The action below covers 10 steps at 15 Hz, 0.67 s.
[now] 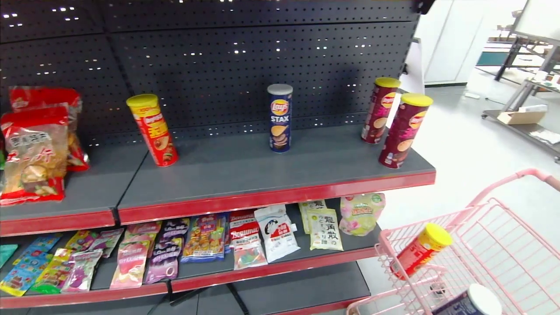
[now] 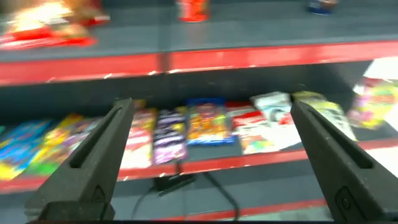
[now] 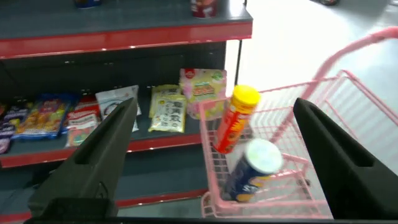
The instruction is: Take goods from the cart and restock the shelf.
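Note:
A pink wire cart [image 1: 477, 245] stands to the right of the shelf. A red can with a yellow lid [image 1: 421, 250] leans inside it, beside a blue can with a white lid [image 1: 470, 302]. In the right wrist view my right gripper [image 3: 214, 155] is open and empty, held back from the cart [image 3: 323, 93], the red can [image 3: 235, 119] and the blue can [image 3: 252, 171]. My left gripper [image 2: 211, 162] is open too, facing the lower shelf's snack packets [image 2: 205, 124]. On the upper shelf [image 1: 271, 197] stand a red can [image 1: 152, 130], a blue can [image 1: 280, 118] and two maroon cans [image 1: 379, 110].
Red snack bags [image 1: 35, 148] stand at the upper shelf's left end. Several flat packets [image 1: 205, 238] lie on the lower shelf. Wide gaps separate the red can, the blue can and the maroon pair. Open floor, a trolley and a table [image 1: 525, 118] lie beyond the shelf's right end.

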Available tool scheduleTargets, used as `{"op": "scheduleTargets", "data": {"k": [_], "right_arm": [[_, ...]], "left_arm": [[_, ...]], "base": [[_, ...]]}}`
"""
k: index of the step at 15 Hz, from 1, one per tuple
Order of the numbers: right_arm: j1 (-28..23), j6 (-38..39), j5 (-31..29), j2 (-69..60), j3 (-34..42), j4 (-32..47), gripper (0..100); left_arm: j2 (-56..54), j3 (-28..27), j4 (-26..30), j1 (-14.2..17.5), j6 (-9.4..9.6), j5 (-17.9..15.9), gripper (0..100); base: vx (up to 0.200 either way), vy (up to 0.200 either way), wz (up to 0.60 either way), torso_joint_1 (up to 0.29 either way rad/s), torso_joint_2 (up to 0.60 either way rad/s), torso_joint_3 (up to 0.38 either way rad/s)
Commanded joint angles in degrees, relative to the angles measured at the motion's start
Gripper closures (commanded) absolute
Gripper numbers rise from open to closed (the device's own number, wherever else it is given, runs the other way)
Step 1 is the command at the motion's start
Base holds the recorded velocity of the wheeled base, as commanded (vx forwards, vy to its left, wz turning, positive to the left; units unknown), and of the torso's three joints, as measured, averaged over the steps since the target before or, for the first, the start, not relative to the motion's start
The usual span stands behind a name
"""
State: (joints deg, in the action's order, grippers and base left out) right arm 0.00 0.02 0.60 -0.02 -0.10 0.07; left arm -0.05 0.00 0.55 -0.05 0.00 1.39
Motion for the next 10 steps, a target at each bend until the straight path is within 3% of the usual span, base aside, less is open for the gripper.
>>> {"op": "scheduleTargets", "data": {"k": [1, 9, 10], "right_arm": [[0.0, -0.02, 0.02, 0.02, 0.01, 0.01, 0], [0.0, 0.06, 0.02, 0.02, 0.01, 0.01, 0], [0.0, 0.06, 0.02, 0.02, 0.01, 0.01, 0]], "left_arm": [[0.05, 0.0, -0.02, 0.05, 0.0, 0.02, 0], [0.05, 0.0, -0.02, 0.05, 0.0, 0.02, 0], [0.05, 0.0, -0.02, 0.05, 0.0, 0.02, 0]], "base": [[0.0, 0.0, -0.6, 0.022, 0.0, -0.002], [0.0, 0.0, -0.6, 0.003, 0.0, 0.002], [0.0, 0.0, 0.0, 0.0, 0.0, 0.0]]}}
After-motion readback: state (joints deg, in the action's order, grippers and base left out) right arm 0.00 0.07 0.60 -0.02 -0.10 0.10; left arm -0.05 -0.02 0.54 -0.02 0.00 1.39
